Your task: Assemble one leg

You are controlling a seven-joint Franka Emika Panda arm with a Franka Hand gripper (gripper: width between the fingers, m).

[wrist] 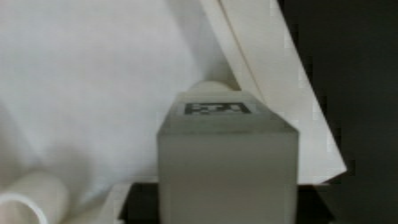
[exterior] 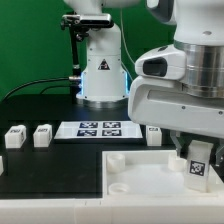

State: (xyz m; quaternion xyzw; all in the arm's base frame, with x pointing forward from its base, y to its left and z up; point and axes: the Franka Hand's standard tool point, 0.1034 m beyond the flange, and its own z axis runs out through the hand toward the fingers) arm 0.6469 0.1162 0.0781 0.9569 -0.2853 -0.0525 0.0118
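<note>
My gripper (exterior: 197, 160) is shut on a leg (exterior: 198, 166), a small white block with a black-and-white tag facing the camera. It holds the leg upright over the right end of the large flat white board (exterior: 130, 172) with round corner sockets. In the wrist view the leg (wrist: 226, 150) fills the middle between my dark fingers, with its tag at the far end. The white board (wrist: 89, 90) lies under it, and one round socket (wrist: 25, 200) shows off to the side. Whether the leg touches the board I cannot tell.
Two more legs (exterior: 14, 137) (exterior: 42, 134) stand on the black table at the exterior view's left, and a third (exterior: 153, 133) stands behind the board. The marker board (exterior: 97, 128) lies in front of the robot base (exterior: 100, 75).
</note>
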